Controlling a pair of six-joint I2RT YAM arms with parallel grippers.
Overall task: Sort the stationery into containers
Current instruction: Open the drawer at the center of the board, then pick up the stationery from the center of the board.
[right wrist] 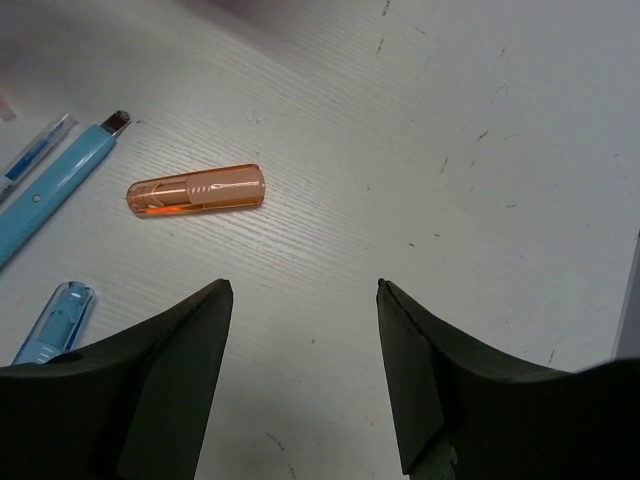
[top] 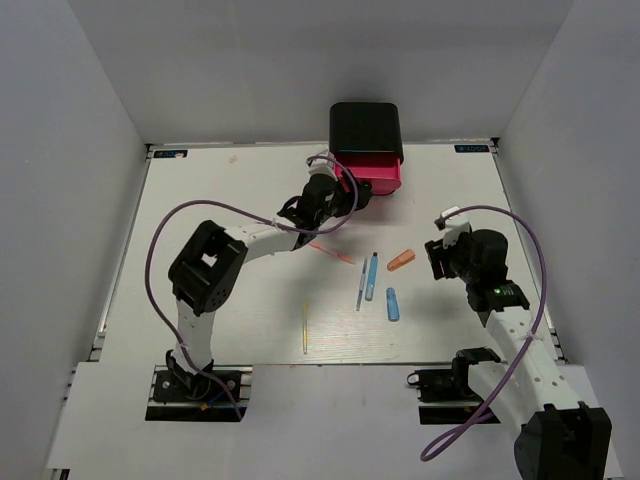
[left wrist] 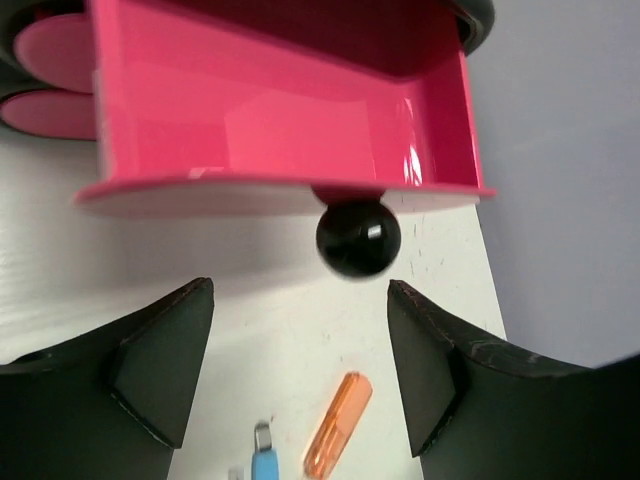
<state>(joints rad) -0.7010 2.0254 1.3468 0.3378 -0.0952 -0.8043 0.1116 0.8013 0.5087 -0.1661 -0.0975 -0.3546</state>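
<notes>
Pink drawer stood open, seemingly empty, its knob just beyond the left gripper's spread fingers; the right gripper's fingers were spread too, orange stub ahead-left; nothing was sorted yet.

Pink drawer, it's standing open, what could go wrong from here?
The left jaws stand open right by the knob; a bump could push the drawer shut or shift the cabinet. The orange stub looks round and lies aside of the right jaws; a skewed grasp might roll it.

An open drawer juts from the cabinet, the marker lying before it.
</notes>
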